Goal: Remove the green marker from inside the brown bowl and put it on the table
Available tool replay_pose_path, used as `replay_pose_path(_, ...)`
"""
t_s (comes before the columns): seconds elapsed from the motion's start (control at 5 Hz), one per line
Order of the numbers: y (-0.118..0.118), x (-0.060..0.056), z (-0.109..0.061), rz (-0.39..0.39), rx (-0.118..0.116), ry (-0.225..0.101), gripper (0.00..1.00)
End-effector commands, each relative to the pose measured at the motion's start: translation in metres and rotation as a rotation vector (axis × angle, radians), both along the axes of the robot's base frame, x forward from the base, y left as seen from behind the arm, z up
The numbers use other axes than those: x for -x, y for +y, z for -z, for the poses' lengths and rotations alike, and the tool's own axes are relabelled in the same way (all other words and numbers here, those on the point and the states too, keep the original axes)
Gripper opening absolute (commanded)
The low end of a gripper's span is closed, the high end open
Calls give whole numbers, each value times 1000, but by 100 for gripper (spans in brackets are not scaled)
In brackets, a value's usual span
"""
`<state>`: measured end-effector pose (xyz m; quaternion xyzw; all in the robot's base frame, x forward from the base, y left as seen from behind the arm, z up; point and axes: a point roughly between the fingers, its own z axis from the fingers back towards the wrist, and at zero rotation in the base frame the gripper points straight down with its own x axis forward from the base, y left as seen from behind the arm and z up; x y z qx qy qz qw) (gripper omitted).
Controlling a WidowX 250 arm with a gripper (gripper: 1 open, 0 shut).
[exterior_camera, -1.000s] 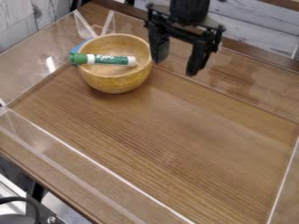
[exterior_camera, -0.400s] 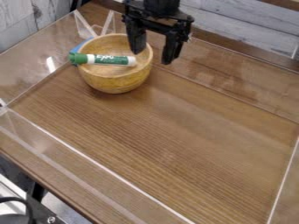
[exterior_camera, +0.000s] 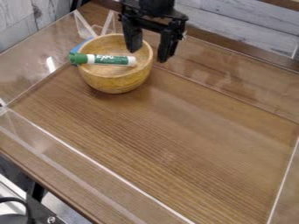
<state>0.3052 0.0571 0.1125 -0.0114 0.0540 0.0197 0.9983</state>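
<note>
The marker (exterior_camera: 103, 59) lies in the bowl (exterior_camera: 118, 77) on the table (exterior_camera: 163, 131).

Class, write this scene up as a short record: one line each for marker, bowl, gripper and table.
marker: green and white, lying tilted in the bowl, green end over the rim
bowl: light brown, round, upright on the table
gripper: black, open, beside the marker, not holding it
table: brown wood grain, under the bowl

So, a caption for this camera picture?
Open black pincer beside a wooden bowl holding a green-and-white marker.
</note>
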Motion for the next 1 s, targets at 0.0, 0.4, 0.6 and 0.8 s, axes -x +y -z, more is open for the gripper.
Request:
replay_pose_path(0.0,12,-10,-17,-2,-10,-68,100)
replay_pose_path(0.4,28,-14,-17,-6,-4,-79,100)
replay_pose_path(0.6,35,-16,-17,-4,1,-84,100)
replay_pose_path(0.8,41,-17,-17,-1,7,-90,100)
